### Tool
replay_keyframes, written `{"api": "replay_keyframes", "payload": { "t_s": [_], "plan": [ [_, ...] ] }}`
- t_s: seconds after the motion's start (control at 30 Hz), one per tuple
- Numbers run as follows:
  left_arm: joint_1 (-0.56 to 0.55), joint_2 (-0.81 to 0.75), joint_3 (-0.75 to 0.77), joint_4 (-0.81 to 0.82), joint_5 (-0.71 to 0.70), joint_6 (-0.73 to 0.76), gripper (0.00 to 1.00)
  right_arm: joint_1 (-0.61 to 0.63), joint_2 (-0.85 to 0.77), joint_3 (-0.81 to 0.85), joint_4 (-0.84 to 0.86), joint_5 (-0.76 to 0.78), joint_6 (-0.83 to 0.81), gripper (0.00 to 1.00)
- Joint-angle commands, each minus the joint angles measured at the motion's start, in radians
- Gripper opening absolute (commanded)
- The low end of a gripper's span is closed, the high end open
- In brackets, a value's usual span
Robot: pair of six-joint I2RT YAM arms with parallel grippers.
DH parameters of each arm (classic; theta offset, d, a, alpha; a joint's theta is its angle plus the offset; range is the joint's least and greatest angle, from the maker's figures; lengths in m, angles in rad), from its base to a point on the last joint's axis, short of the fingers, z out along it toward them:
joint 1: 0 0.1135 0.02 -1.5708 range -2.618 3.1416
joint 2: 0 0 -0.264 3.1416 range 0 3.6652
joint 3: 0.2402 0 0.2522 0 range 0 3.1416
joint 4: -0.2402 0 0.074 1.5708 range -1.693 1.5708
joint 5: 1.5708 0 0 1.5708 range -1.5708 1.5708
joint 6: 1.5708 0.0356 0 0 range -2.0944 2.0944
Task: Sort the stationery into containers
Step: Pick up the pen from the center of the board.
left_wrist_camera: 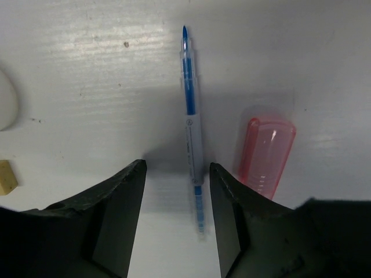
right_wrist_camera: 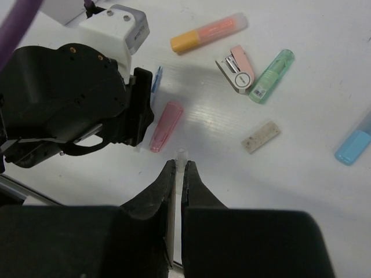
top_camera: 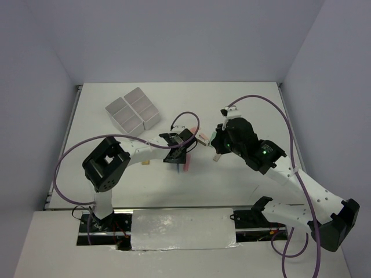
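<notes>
In the left wrist view a thin blue pen lies on the white table, its lower end between the fingers of my left gripper. The jaws stand open on either side of it, not touching. A pink marker lies just right of the pen and a tan eraser at the far left. My right gripper is shut on a thin white pen, held above the table beside the left gripper. The white four-compartment containers stand at the back left.
An orange marker, a pink-and-white stapler, a green marker, a grey eraser and a light blue marker lie scattered on the table. The left arm's black wrist is close to the right gripper.
</notes>
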Motion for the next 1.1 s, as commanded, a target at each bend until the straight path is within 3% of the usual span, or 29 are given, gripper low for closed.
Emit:
{"api": "replay_keyframes", "payload": {
  "t_s": [0.0,0.13,0.2,0.23,0.3,0.4,0.67,0.77,0.9,0.93,1.07],
  "plan": [
    [0.001,0.034,0.029,-0.003,-0.019,-0.011,0.6,-0.003,-0.029,-0.014,0.04,-0.013,-0.009,0.0],
    [0.001,0.051,0.016,0.011,-0.006,-0.013,0.51,-0.003,-0.045,-0.026,0.051,-0.03,-0.006,0.0],
    [0.001,0.052,0.003,0.016,0.0,-0.008,0.39,-0.003,-0.052,-0.029,0.058,-0.048,-0.002,0.0],
    [0.001,0.049,0.0,0.016,0.005,-0.008,0.24,-0.003,-0.056,-0.034,0.063,-0.056,-0.001,0.0],
    [-0.001,0.042,-0.018,0.014,0.013,-0.007,0.13,-0.003,-0.064,-0.036,0.072,-0.079,-0.001,0.0],
    [0.001,-0.003,-0.058,0.023,0.016,-0.01,0.04,-0.004,-0.078,-0.037,0.091,-0.114,-0.001,0.0],
    [0.001,-0.329,-0.231,0.14,0.036,0.026,0.0,-0.003,-0.137,-0.063,0.189,-0.089,0.059,0.0],
    [-0.002,-0.486,-0.338,0.271,0.085,0.064,0.0,-0.003,-0.171,-0.08,0.247,-0.08,0.108,0.0],
    [-0.007,-0.687,-0.512,0.553,0.254,0.096,0.0,0.0,-0.208,-0.118,0.389,-0.161,0.143,0.0],
    [-0.01,-0.76,-0.55,0.691,0.296,0.104,0.0,0.0,-0.223,-0.134,0.473,-0.168,0.155,0.0],
    [-0.025,-0.891,-0.723,0.966,0.413,0.086,0.0,0.008,-0.243,-0.19,0.647,-0.247,0.202,0.0]
  ]
}}
